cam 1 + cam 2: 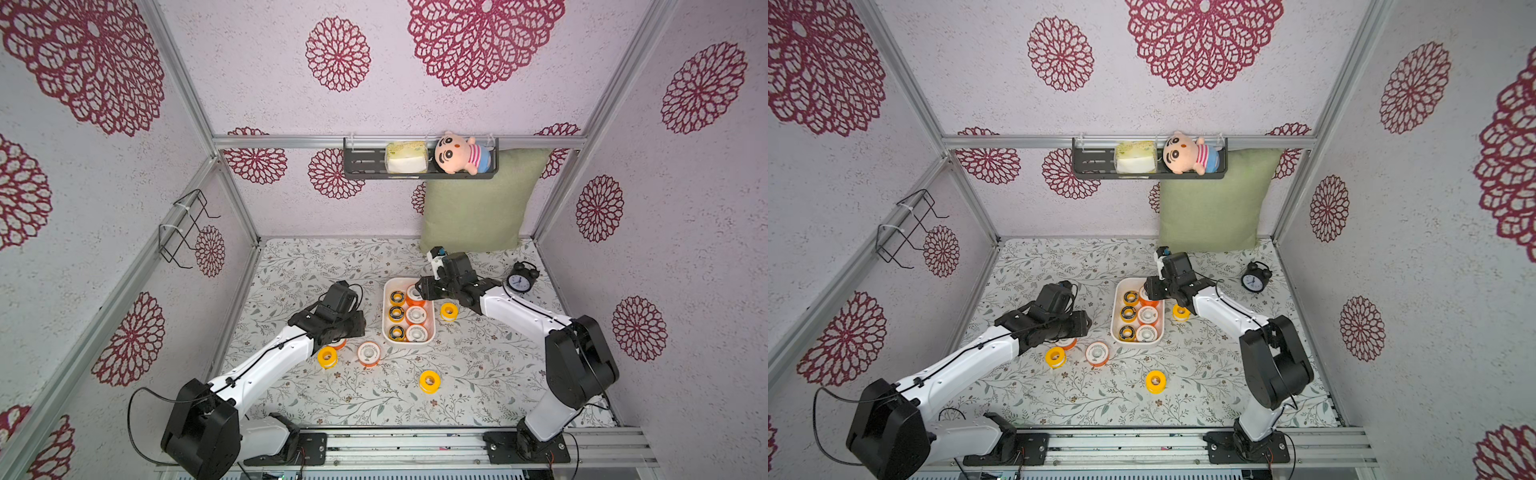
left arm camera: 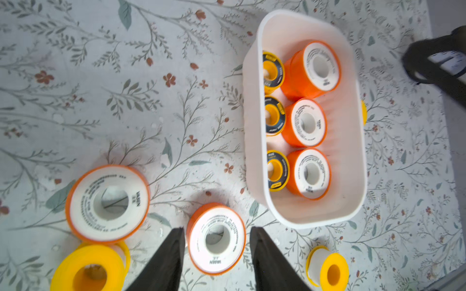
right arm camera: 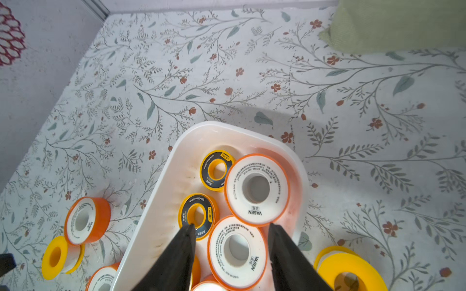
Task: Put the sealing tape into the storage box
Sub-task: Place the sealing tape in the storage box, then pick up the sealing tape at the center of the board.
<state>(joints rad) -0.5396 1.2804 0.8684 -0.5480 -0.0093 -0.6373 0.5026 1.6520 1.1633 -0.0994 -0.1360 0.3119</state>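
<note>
We see left fingers (image 2: 164,259) parted high above a round orange spool (image 2: 216,238); right fingers (image 3: 174,262) parted over the ribbed white plastic tub (image 3: 161,216).

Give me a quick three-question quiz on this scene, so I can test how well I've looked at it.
1. How many tape spools lie in the storage box?
2. True or false: the alarm clock stands on the table, outside the box.
3. In the left wrist view, which spool shows between the open fingers of the left pincer? A orange, B plain yellow, C yellow-and-black.
Key: 1. seven. 2. true. 3. A, the orange spool.
</note>
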